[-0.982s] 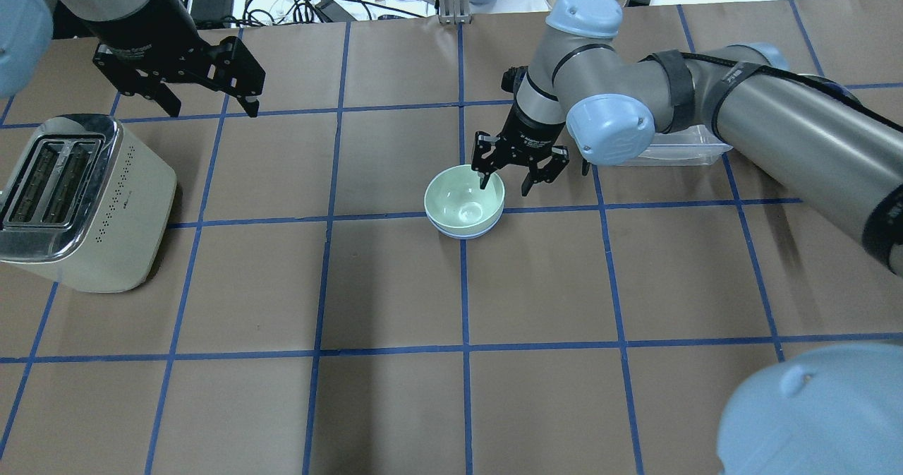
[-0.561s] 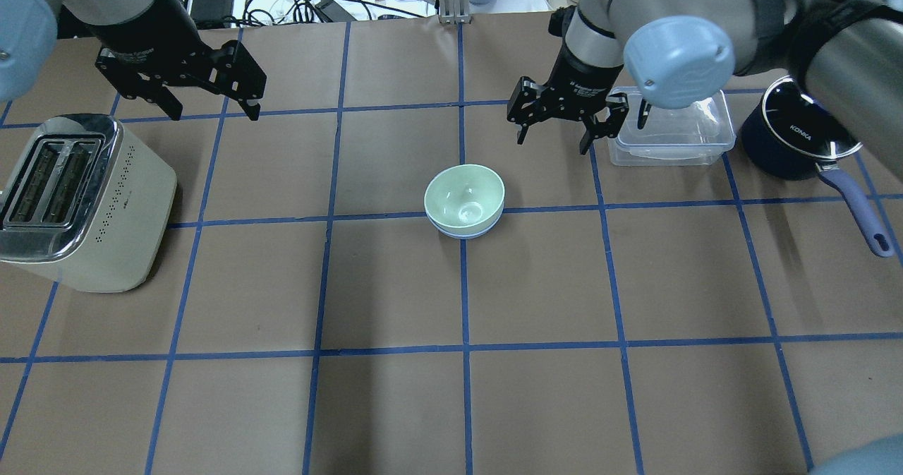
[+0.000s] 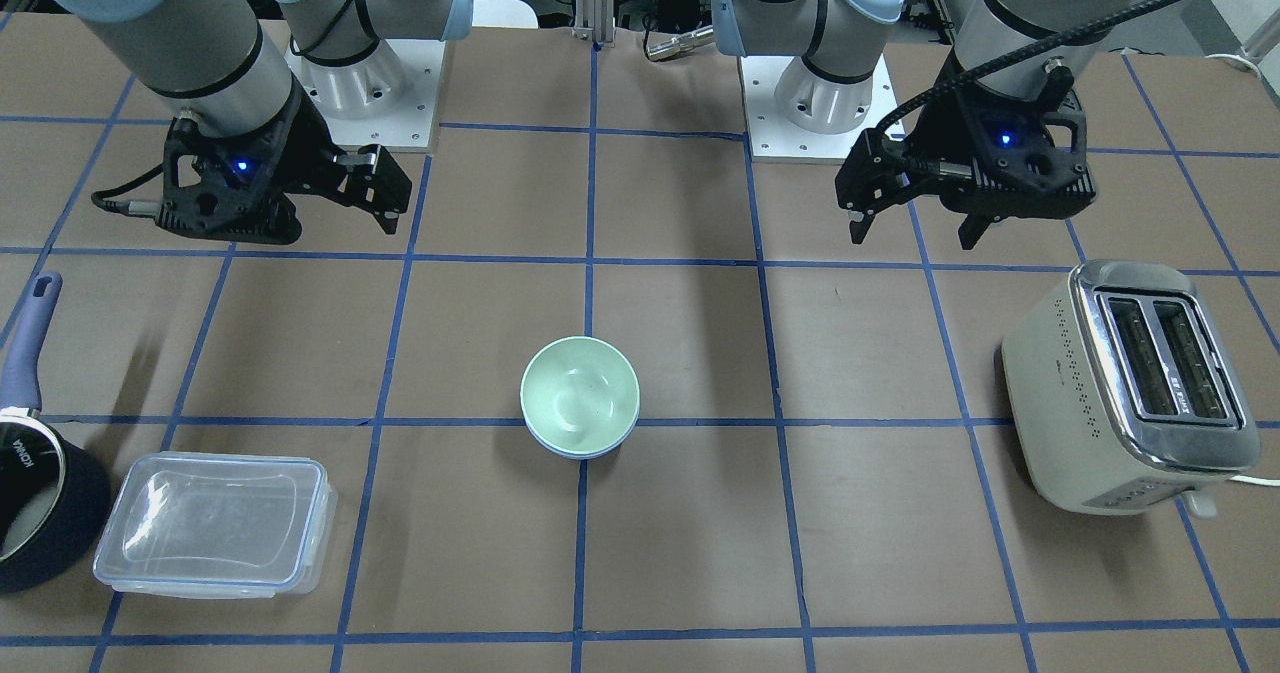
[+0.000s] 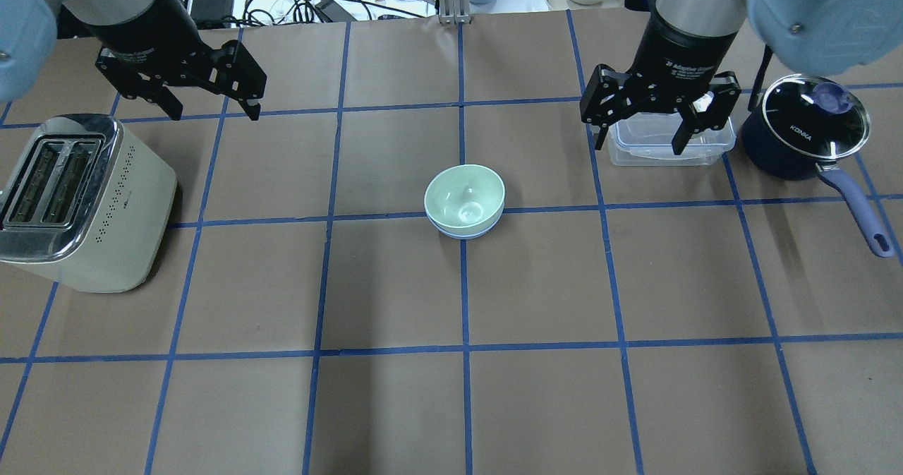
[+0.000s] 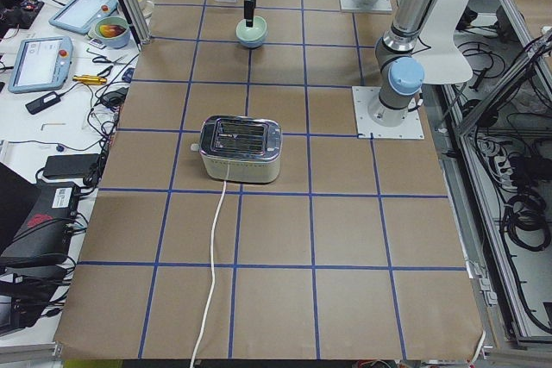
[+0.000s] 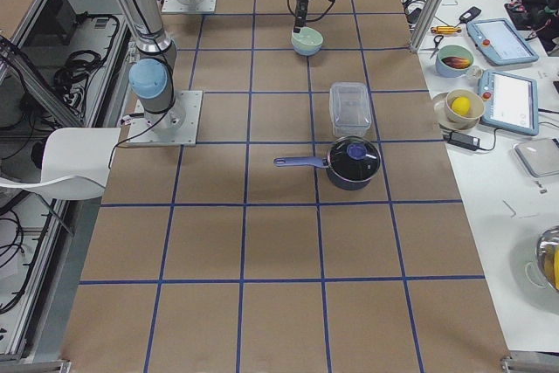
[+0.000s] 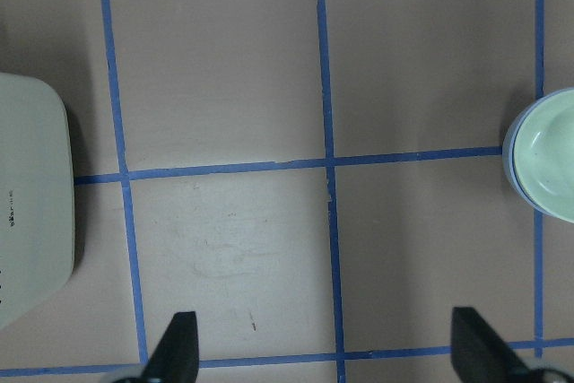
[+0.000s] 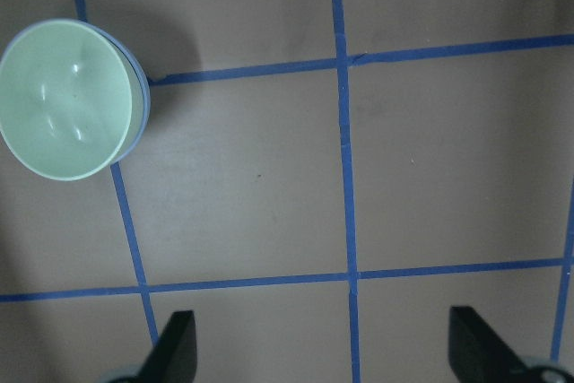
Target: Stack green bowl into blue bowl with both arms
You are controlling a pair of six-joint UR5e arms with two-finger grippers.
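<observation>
The green bowl [image 4: 463,196] sits nested inside the blue bowl [image 4: 463,235] at the table's middle; only the blue rim shows under it. The stack also shows in the front view, green bowl [image 3: 580,393] over blue rim [image 3: 580,451]. My right gripper [image 4: 640,145] is open and empty, raised over bare table on the near side of the clear container, well right of the bowls. My left gripper [image 4: 213,111] is open and empty, raised at the far left above the toaster. The right wrist view shows the green bowl [image 8: 67,100] at its upper left; the left wrist view shows it [image 7: 549,163] at the right edge.
A cream toaster [image 4: 77,200] stands at the left. A clear lidded container [image 4: 709,143] and a dark navy saucepan [image 4: 804,133], handle pointing toward me, stand at the right. Cables, bowls and fruit lie beyond the table's far edge.
My right gripper has left the green bowl's rim, risen and swung right and back, to over bare table on the near side of the clear container. The bowls and the left arm have not moved.
</observation>
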